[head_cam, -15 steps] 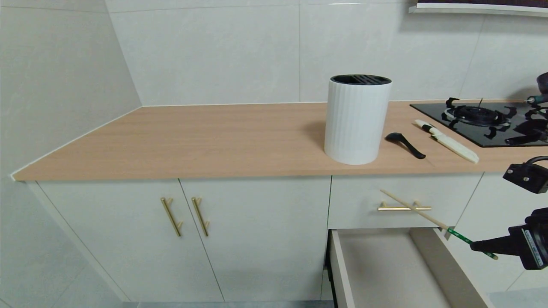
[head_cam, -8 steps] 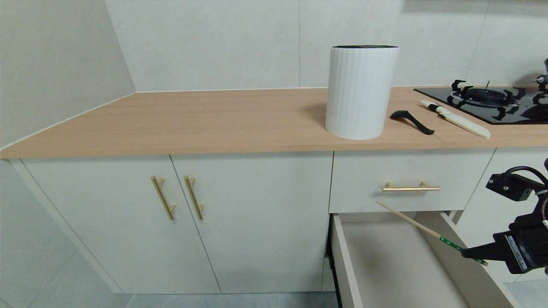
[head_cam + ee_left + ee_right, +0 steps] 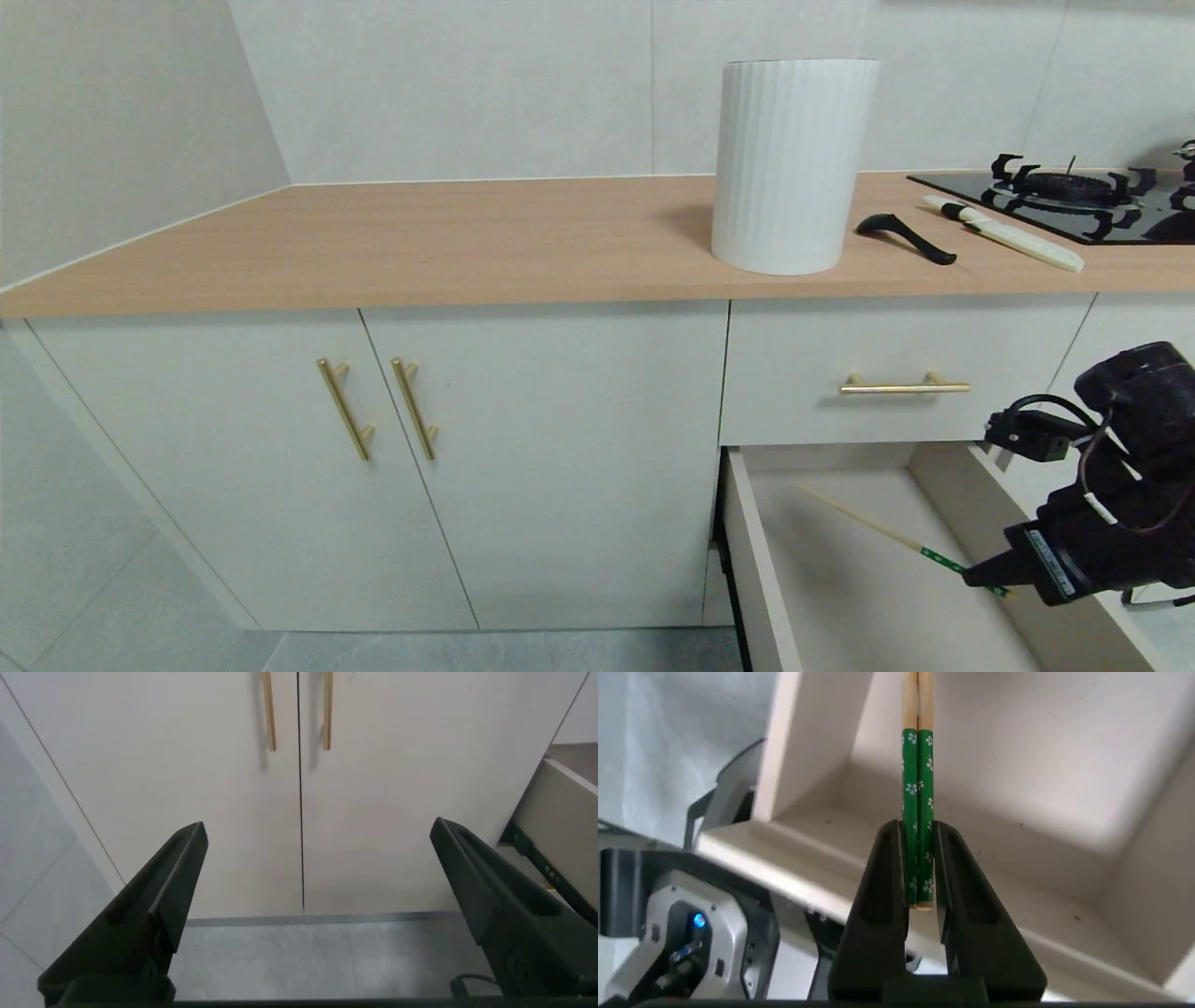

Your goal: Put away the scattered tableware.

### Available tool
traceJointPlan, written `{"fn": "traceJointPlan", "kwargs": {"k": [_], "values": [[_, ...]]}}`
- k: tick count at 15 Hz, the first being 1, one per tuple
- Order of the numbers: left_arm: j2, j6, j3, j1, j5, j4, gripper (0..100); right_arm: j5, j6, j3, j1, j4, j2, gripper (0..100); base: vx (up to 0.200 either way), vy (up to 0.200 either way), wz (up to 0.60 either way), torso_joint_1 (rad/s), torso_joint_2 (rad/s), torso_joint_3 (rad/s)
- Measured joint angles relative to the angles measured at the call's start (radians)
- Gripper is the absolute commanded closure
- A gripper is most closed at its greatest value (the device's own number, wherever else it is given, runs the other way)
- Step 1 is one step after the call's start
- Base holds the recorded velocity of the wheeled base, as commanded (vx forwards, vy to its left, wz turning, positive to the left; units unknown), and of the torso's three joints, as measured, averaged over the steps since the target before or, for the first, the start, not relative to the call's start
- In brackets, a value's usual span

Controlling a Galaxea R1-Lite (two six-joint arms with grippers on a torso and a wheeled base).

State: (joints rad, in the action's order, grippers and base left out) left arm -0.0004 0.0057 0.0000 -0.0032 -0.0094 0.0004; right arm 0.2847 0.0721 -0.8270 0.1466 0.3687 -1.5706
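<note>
right pincer [image 3: 980, 579]: clamped on chopsticks [image 3: 878, 530], tips aiming 10 o'clock over the open drawer [image 3: 752, 541]
left pincer [image 3: 318, 859]: wide, holding nothing
done: chopsticks nearly in, I'd say, not dropped yet
left: spoon [image 3: 904, 237] and knife [image 3: 1004, 245] on the worktop [image 3: 420, 233], 3 o'clock of the holder [image 3: 789, 168]

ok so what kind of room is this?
Most likely a kitchen: a countertop with a gas hob set in it, tiled wall behind, cupboard doors and an open drawer below. A knife and black spoon lie near the hob. The right gripper holds chopsticks pointing into the drawer.
</note>
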Motion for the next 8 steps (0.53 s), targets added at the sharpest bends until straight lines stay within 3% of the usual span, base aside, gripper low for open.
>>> {"fn": "traceJointPlan", "kwargs": {"k": [5,8], "values": [[0.0,0.0,0.0,0.0,0.0,0.0,0,-0.058,-0.127,0.004,0.043,-0.196,-0.196,100,0.0,0.0,0.0,0.0,0.0,0.0],[0.0,0.0,0.0,0.0,0.0,0.0,0,-0.085,-0.194,0.02,0.064,-0.381,-0.331,100,0.0,0.0,0.0,0.0,0.0,0.0]]}}
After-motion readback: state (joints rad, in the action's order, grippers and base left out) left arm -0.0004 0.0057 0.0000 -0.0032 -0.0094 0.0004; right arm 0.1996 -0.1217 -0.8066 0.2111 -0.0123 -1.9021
